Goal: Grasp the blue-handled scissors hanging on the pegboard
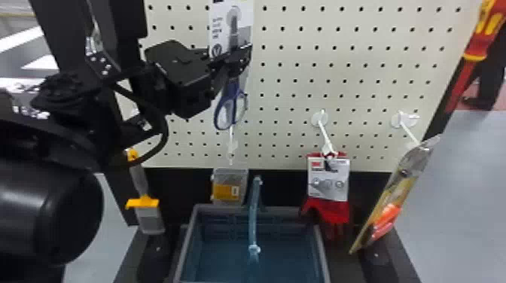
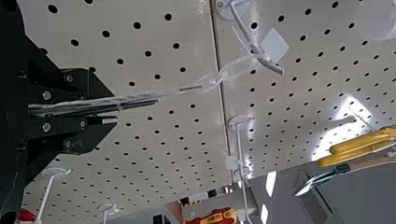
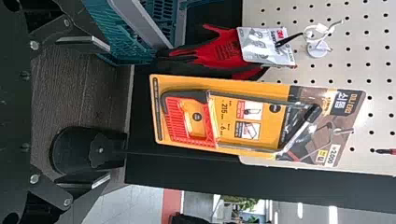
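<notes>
In the head view my left gripper [image 1: 235, 60] reaches in from the left in front of the pegboard, closed on the packaged scissors [image 1: 229, 103]. Their blue handles hang below its fingers and the white card rises above them. The left wrist view has the gripper [image 2: 72, 109] pinching the package edge-on, with its clear top strip [image 2: 224, 74] stretching to a white hook [image 2: 257, 49]. In the right wrist view my right gripper [image 3: 105, 112] stands open, its fingers wide apart with nothing held between them, near a carded mini saw [image 3: 187, 116].
A grey-blue basket [image 1: 259, 225] stands below the pegboard [image 1: 339, 75]. Red gloves [image 1: 327, 207] and a packaged saw [image 1: 395, 192] hang at the right. A yellow-capped tool [image 1: 145, 205] hangs lower left, and a red screwdriver [image 1: 482, 37] is at the upper right.
</notes>
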Robot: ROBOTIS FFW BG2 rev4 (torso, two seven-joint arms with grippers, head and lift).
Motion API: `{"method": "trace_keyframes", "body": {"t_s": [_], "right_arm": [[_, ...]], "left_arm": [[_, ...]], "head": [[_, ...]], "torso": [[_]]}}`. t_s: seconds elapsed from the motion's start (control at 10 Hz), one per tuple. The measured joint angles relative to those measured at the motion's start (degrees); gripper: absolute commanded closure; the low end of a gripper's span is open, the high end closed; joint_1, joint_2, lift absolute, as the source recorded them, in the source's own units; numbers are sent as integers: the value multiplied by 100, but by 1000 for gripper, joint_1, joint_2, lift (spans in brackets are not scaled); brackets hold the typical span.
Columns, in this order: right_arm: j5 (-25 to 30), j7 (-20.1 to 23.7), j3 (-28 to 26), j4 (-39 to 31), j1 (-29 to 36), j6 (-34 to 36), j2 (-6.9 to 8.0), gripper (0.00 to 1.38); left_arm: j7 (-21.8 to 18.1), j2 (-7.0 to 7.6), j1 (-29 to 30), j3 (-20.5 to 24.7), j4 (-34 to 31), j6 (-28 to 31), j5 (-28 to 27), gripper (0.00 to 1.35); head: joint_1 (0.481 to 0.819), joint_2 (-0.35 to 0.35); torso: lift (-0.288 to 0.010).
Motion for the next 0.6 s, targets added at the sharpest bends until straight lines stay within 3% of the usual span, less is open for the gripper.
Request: {"method": "trace_keyframes", "body": {"t_s": [0.6], "right_arm": [[2, 0, 0, 1, 0, -1, 0, 318]], "left_arm": [[-26, -2, 20, 32, 4, -91, -67, 1078]], "head": [[549, 0]], "torso": [[-100]]}}
